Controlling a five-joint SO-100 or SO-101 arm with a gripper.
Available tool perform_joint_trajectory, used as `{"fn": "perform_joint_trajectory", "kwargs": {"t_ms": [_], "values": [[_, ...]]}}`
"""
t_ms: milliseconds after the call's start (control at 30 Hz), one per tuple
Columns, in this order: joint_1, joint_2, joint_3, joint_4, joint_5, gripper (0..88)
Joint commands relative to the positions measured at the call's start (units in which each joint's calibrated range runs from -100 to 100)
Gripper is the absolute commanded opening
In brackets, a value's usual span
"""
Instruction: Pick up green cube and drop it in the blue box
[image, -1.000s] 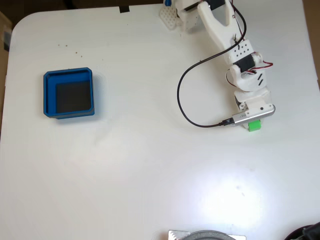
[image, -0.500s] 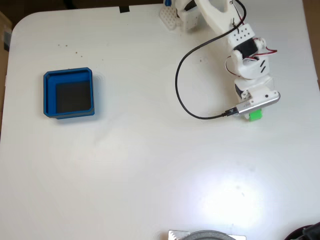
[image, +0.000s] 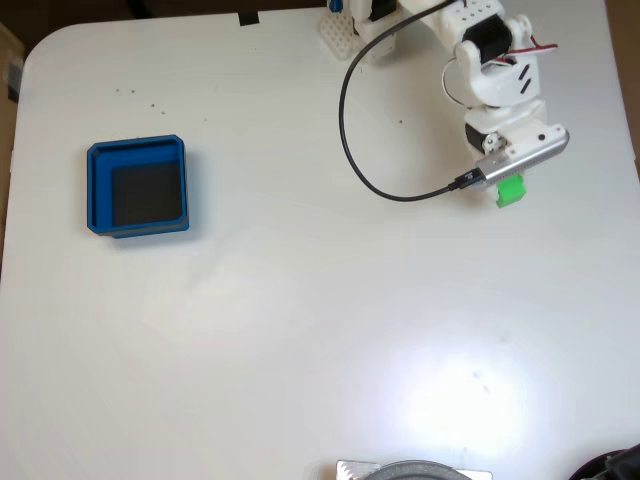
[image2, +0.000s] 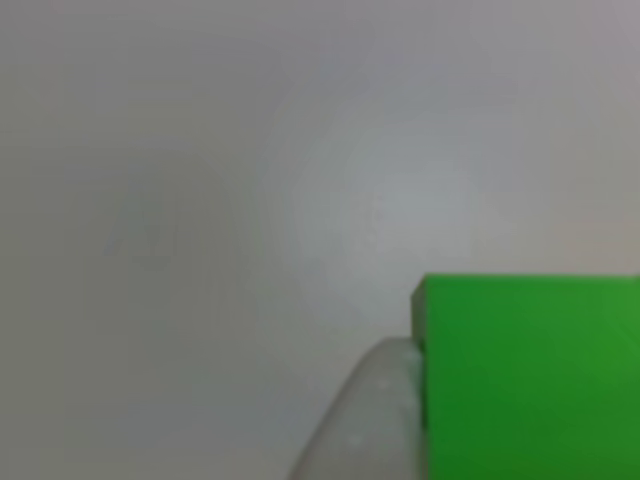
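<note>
Gripping the small bright green cube (image: 511, 190), your white two-finger gripper (image: 509, 186) is closed on it; the shallow blue square box (image: 137, 187) lies well apart, so carriage is required.

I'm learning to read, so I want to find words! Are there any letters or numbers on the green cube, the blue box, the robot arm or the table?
There are none to read.
Green cube: plain faces, no letters.
Blue box: plain blue walls and dark floor, no label.
Robot arm: small dark dots and marks, too small to read as text.
Table: bare white, only tiny specks.
</note>
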Motion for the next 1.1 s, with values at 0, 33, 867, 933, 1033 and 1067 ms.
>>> {"fn": "perform_joint_trajectory", "kwargs": {"t_ms": [0,33,867,933,1033,1067], "values": [[0.45,-8.69,-2.57,4.32,0.15,2.0],[0.45,-9.70,-2.57,5.37,0.20,2.0],[26.41,-15.55,-2.84,13.04,5.23,2.0],[29.08,-15.30,-2.75,13.04,5.23,2.0],[32.74,-15.22,-2.66,13.04,5.23,2.0],[33.74,-15.13,-2.66,13.04,5.23,2.0]]}}
